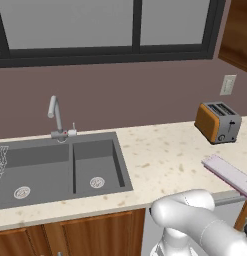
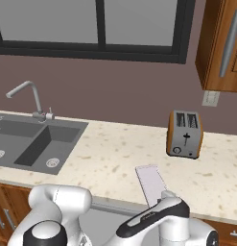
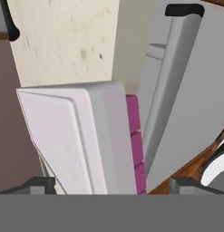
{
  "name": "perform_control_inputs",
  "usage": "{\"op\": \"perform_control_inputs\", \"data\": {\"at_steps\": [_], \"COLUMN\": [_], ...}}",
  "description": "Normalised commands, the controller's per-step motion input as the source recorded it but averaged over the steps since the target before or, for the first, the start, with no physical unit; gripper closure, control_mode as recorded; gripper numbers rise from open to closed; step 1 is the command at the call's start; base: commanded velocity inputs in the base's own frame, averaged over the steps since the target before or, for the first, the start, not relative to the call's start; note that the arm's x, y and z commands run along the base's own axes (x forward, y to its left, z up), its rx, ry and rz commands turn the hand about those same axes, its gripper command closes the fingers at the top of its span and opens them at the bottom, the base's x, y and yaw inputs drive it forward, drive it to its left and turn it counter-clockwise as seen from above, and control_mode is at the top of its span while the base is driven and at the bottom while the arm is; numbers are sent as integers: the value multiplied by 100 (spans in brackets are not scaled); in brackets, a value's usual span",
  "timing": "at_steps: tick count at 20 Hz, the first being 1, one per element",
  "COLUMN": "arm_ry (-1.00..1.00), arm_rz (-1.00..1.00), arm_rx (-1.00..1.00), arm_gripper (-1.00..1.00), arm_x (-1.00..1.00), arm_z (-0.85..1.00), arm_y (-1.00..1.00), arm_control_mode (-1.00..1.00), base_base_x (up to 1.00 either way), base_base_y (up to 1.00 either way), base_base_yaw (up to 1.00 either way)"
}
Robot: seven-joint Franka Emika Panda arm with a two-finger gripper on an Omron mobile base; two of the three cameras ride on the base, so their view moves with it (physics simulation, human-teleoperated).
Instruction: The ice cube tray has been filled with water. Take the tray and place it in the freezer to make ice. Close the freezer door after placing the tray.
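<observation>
While fingers [image 3: 41, 183] stand spread, ice cube tray [image 2: 151, 183] flat on counter [image 2: 115, 153], long axis front-to-back, overhanging edge

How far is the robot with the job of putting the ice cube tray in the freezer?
Nothing looks finished yet. The ice cube tray lies on the counter at its front edge, near the toaster. In hand: the open gripper is right at the tray, fingertips on either side, not closed. Left: gripping, carrying it to the freezer, shutting the door.

Pale lavender ice cube tray [image 2: 151, 184] lies flat at the counter's front edge.
</observation>
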Motion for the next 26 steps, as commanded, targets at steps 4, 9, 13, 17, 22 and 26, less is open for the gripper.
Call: {"op": "perform_control_inputs", "data": {"at_steps": [4,9,13,17,22,26], "arm_ry": [0,-1,-2,-6,-8,-9], "arm_rz": [-1,-1,-2,-2,-2,-1], "arm_rx": [0,0,0,0,0,0], "arm_gripper": [-100,-100,-100,100,100,100], "arm_x": [14,14,16,20,16,9], "arm_z": [-3,-3,-4,-10,-13,-11], "arm_y": [0,0,0,1,1,2], "arm_control_mode": [-100,-100,-100,-100,-100,-100], "base_base_x": [0,0,0,0,0,0], "base_base_y": [0,0,0,0,0,0], "base_base_yaw": [0,0,0,0,0,0]}}
